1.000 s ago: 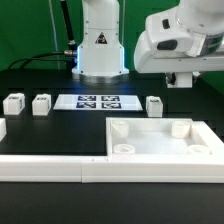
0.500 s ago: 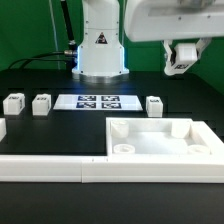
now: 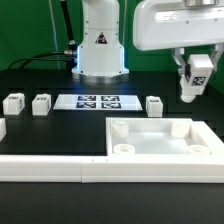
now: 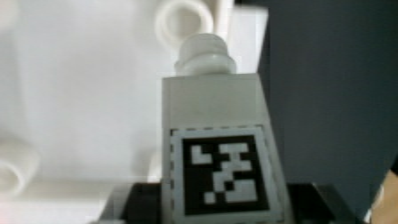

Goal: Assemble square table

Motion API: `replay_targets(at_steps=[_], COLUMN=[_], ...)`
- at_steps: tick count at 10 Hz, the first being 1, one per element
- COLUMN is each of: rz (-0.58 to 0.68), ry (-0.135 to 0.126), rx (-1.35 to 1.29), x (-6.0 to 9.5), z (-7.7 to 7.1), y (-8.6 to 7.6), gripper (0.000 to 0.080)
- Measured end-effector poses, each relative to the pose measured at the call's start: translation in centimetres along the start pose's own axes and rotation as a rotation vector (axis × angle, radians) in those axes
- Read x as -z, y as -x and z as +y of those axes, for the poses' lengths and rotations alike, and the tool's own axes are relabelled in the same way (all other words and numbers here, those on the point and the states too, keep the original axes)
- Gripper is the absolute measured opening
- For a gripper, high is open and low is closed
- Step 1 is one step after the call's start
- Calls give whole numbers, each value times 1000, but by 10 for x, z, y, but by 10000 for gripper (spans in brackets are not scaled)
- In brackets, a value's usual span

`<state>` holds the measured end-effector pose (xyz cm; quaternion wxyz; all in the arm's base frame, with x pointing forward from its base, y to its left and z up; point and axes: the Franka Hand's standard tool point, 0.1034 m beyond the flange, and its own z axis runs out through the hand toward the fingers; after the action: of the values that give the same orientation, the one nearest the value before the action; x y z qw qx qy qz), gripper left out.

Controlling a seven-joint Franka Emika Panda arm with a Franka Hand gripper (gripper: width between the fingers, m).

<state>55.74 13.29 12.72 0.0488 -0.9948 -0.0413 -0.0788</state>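
My gripper (image 3: 192, 84) hangs at the exterior view's right, above the far right corner of the square table's top. It is shut on a short white leg (image 3: 191, 88) that points down. In the wrist view this leg (image 4: 217, 120) fills the middle, its black-and-white tag facing the camera and its round peg end pointing away, with the dark fingers (image 4: 143, 203) on either side. The table's top (image 3: 160, 139) is a white slab with a raised rim and round corner holes, lying flat; its white surface (image 4: 71, 90) shows below the held leg. Three more legs (image 3: 13, 103) (image 3: 41, 103) (image 3: 154, 105) lie on the black table.
The marker board (image 3: 98, 101) lies in front of the robot's base (image 3: 100, 50). A long white border rail (image 3: 50, 166) runs along the front edge. Another white piece (image 3: 2, 128) shows at the left edge.
The gripper has swung to the exterior view's right and risen with the leg. Everything on the table stayed where it was.
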Motion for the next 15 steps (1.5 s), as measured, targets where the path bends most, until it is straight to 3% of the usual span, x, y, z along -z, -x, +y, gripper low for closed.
replay_targets(at_steps=[1, 3, 4, 6, 7, 8, 9, 10, 11, 15], rz=[120, 266, 367, 369, 378, 397, 384, 399, 402, 380], ry=[-12, -27, -34, -33, -27, -4, 16, 26, 27, 19], rx=[1, 3, 7, 13, 35, 77, 101, 113, 111, 113], x=[3, 10, 9, 5, 3, -6, -11, -8, -12, -37], z=[-6, -11, -12, -12, -9, 5, 19, 26, 28, 24], y=[-28, -54, -49, -45, -45, -37, -39, -53, -59, -58], gripper=[290, 290, 290, 290, 290, 290, 290, 290, 290, 290])
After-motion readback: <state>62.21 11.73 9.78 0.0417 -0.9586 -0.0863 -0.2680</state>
